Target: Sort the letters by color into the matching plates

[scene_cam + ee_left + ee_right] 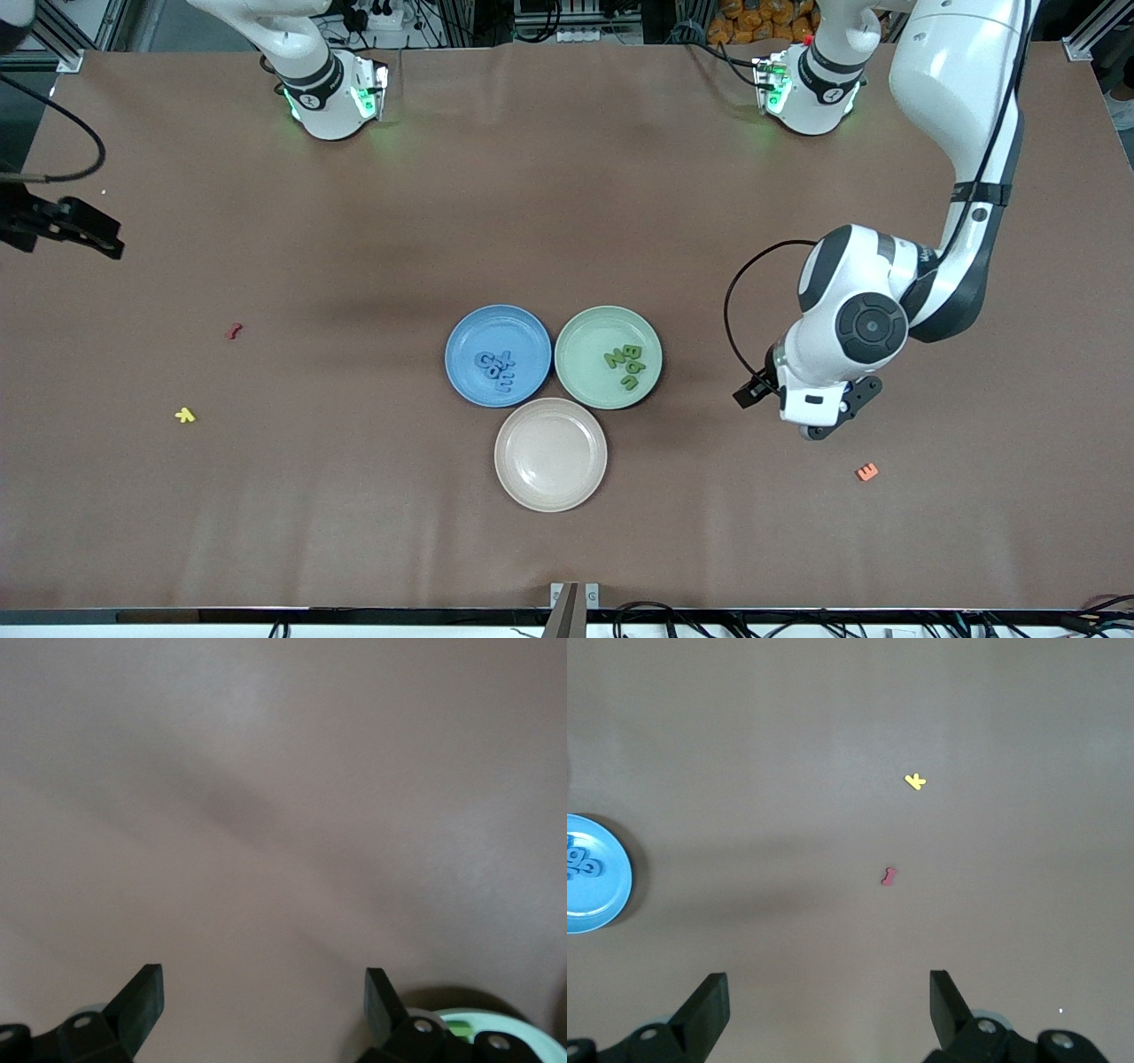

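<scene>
The blue plate (462, 353) holds several blue letters (496, 368). Beside it, toward the left arm's end, the pale green plate (580, 341) holds several green letters (627, 363). My left gripper (802, 421) hangs open and empty over bare table between the green plate and an orange piece. In the left wrist view its jaws (264, 992) stand wide apart, and the green plate's rim (500, 1029) shows beside one finger. My right gripper (102, 239) waits open and empty at the right arm's end of the table. The right wrist view shows the blue plate (607, 895) with blue letters (580, 864).
An empty beige plate (550, 454) lies nearer the front camera, touching both plates. A red piece (234, 331) (889, 875) and a yellow piece (184, 415) (915, 781) lie toward the right arm's end. An orange piece (867, 472) lies near the left gripper.
</scene>
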`<state>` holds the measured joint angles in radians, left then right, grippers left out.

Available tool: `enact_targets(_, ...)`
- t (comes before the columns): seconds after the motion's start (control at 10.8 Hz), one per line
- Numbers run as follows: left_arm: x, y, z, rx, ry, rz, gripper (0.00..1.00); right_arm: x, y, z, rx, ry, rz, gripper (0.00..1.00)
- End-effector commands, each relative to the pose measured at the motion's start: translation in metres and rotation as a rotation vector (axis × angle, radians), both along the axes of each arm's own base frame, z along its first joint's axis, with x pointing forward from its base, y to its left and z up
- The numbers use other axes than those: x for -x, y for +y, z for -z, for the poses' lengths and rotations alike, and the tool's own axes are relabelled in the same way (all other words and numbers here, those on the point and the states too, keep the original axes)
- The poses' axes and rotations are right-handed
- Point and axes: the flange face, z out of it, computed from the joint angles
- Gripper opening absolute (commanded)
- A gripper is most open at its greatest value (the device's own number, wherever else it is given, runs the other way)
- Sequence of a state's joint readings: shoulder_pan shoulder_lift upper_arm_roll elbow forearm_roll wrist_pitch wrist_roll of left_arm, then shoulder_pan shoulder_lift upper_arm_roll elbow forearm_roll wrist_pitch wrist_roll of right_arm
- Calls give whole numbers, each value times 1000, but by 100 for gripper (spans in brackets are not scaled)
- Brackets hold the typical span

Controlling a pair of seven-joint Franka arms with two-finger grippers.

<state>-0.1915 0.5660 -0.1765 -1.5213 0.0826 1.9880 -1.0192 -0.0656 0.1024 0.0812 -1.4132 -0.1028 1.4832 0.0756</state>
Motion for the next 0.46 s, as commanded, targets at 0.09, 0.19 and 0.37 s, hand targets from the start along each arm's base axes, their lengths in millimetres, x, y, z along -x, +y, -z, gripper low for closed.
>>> enact_targets(0.09, 82, 37, -27, -42, -40, 29, 100, 3, -1, 13, 6, -4, 21, 100)
enact_targets(0.19, 103, 62, -28, -40, -60, 36, 100, 3, -2, 15, 6, -7, 20, 100)
enact_targets(0.37, 114, 77, -41, -47, -53, 126, 100, 5, -7, 13, 6, -19, 30, 100)
